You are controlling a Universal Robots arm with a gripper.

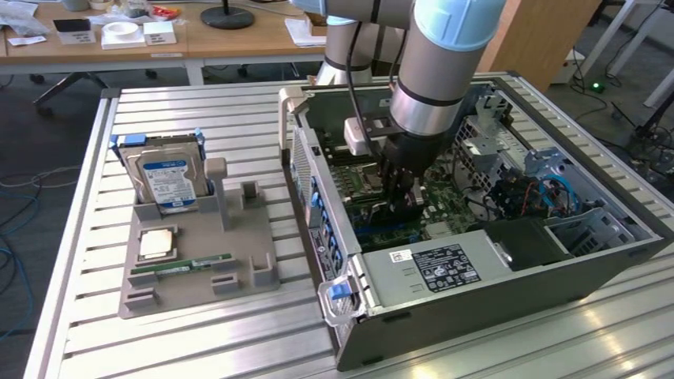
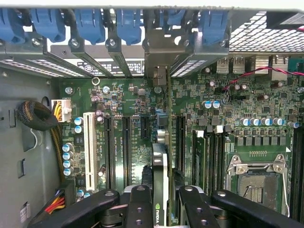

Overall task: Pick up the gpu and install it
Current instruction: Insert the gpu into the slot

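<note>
The gpu (image 2: 164, 156) stands on edge between my fingers, seen as a thin green board with a dark face. Its silver end bracket (image 2: 158, 71) reaches the rear slot openings of the case. My gripper (image 2: 164, 206) is shut on the card, one black finger (image 2: 139, 204) on each side. The card hangs upright over the green motherboard (image 2: 137, 99), in line with the long black expansion slots; I cannot tell whether its edge sits in a slot. In the exterior view my gripper (image 1: 402, 201) reaches down inside the open computer case (image 1: 316, 197).
Blue slot latches (image 2: 90, 23) line the case's rear wall. The empty CPU socket (image 2: 256, 183) lies beside the card. On the exterior view's left, a grey fixture (image 1: 200, 260) holds a hard drive (image 1: 166, 178), a CPU (image 1: 157, 243) and a RAM stick (image 1: 195, 264). The power supply (image 1: 443, 268) fills the case's near end.
</note>
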